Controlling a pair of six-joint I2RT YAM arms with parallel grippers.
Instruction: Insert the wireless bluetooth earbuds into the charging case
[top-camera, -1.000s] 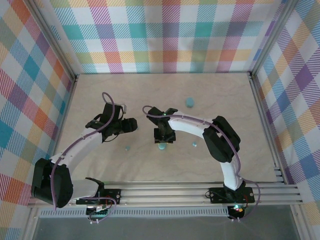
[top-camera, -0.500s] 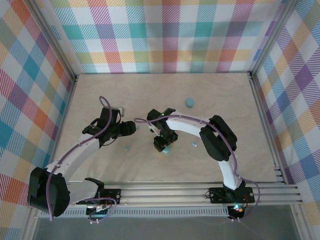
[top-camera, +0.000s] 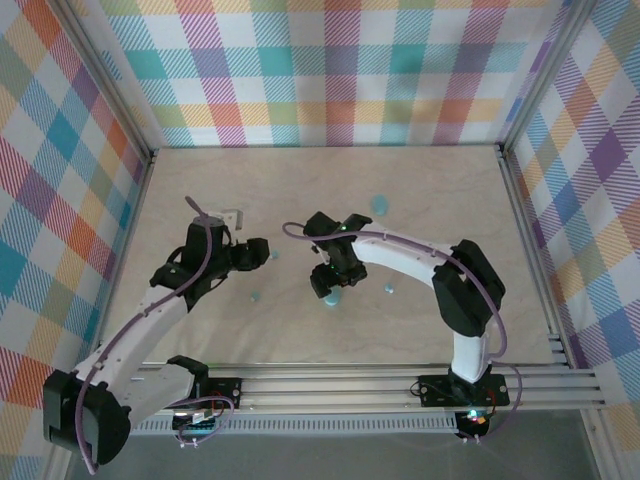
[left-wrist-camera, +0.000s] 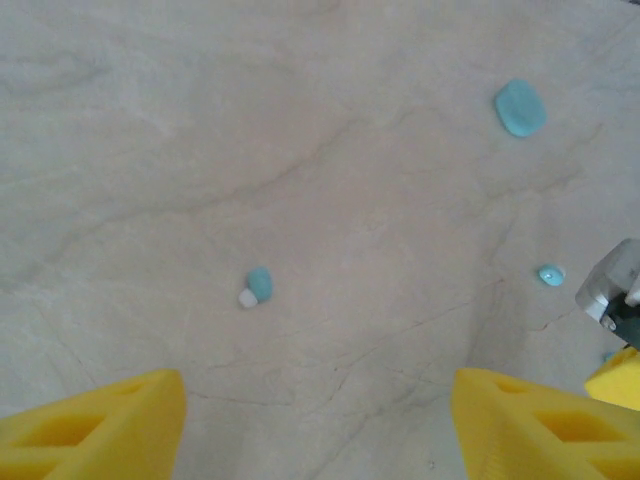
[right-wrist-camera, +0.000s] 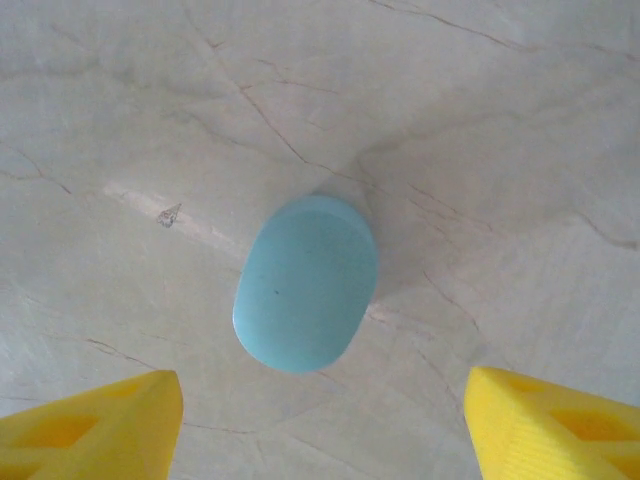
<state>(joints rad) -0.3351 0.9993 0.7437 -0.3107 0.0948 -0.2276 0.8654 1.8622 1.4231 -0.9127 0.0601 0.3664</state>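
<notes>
Three teal earbuds lie loose on the pale marbled table (left-wrist-camera: 150, 120), none of them in a case. The white-tipped earbud (left-wrist-camera: 257, 285) sits just ahead of the left end effector (left-wrist-camera: 318, 405), whose yellow fingers stand apart with nothing between them. The second earbud (left-wrist-camera: 550, 274) lies off to the right, near the edge of the right arm (left-wrist-camera: 610, 285). A charging case (right-wrist-camera: 305, 282), lid shut as far as I can see, rests flat on the table. It is centred ahead of the right end effector (right-wrist-camera: 322, 395), which is also spread wide, empty and not touching it. Another teal case (top-camera: 379, 204) sits farther back, well apart from both arms.

What worries me is the lid. With it down no bud can go in, and a smooth rounded shell on a slick table could skid or spin away under a pinch that lands off-centre. The buds are tiny and glossy next to those broad fingers, so a slightly misjudged close could flick one across the table. The two arms also work close together, and reaching at once could knock them into each other.

I can read no brand, label or writing on the cases, the buds or the arms.
</notes>
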